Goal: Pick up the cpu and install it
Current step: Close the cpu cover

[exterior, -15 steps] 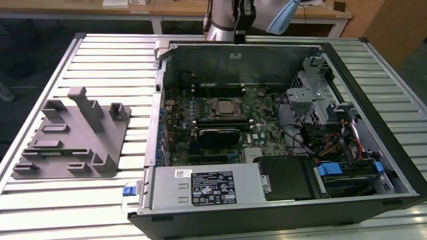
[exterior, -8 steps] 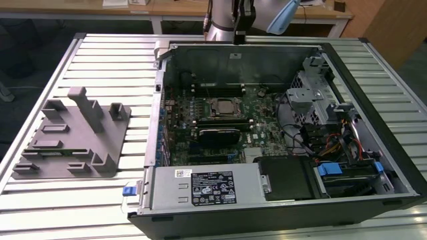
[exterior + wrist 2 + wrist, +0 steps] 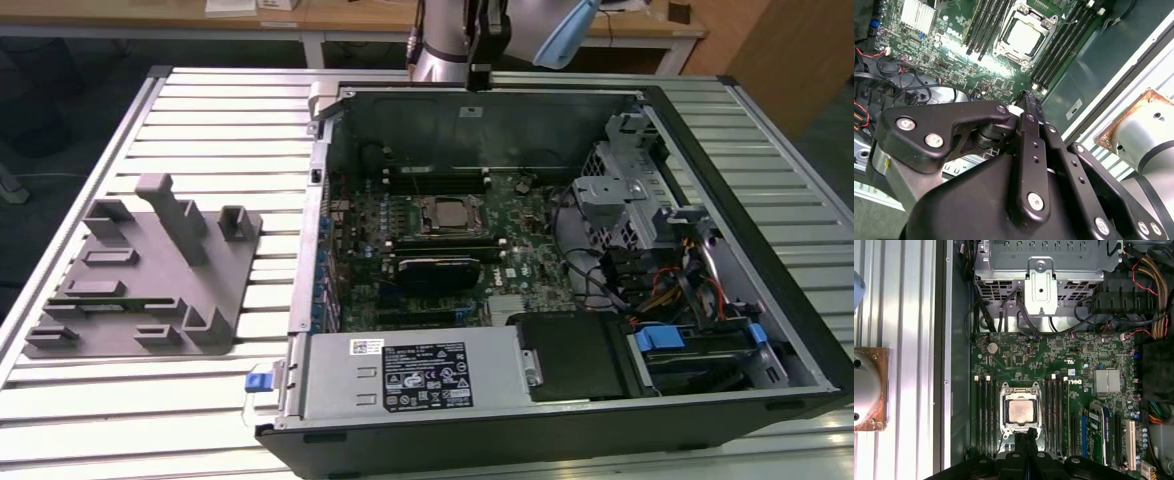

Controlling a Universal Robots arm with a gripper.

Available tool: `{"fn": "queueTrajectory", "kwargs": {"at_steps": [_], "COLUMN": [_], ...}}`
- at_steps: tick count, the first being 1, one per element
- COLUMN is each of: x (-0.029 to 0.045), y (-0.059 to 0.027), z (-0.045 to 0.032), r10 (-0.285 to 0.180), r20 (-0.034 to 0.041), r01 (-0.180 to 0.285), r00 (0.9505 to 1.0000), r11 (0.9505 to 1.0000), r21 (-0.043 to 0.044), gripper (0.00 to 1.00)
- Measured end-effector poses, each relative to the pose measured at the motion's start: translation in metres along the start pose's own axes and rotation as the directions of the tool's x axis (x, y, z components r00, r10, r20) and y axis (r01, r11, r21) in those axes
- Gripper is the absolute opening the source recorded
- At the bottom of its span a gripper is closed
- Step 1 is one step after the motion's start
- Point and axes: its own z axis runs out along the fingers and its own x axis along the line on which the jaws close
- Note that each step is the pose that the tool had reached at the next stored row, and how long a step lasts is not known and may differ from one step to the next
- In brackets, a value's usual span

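**A:** Which step are we looking at?

**B:** The tail of the install, as I judge it. The cpu [image 3: 1021, 411] lies flat inside the socket [image 3: 1003, 410], square to the metal frame, and nothing is being carried. From the exterior view you can see the cpu [image 3: 449, 213] in the middle of the open computer case [image 3: 481, 115].

**A:** And the fingers?

**B:** In both wrist views the fingers [image 3: 1019, 441] [image 3: 1032, 107] are drawn narrow. The tips look closed together, with nothing between them that I can make out. They hang high over the far wall of the case, well clear of the socket and the cpu.

**A:** So the pick-up is done?

**B:** I'd say so, from how things lie. The grey rack [image 3: 147, 280] stands on the tabletop [image 3: 214, 110] well apart from the socket and outside the case, and the fingers are nowhere near it.

**A:** What does any move from here call for?

**B:** No special path away from the socket. The memory slots [image 3: 985, 410] stand close on both sides of it, but a sideways move at this height would pass well above the frame and the cpu. I also cannot tell whether the frame is latched down. So the seating should be checked, to make sure the cpu sits level with no corner riding up on the socket.
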Motion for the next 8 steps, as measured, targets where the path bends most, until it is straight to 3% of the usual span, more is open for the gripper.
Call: {"fn": "queueTrajectory", "kwargs": {"at_steps": [8], "x": [0.0], "y": [-0.0001], "z": [0.0023], "r10": [0.0], "r20": [-0.0001], "r01": [0.0], "r00": [1.0], "r11": [1.0], "r21": [0.0], "gripper": [0.11]}}
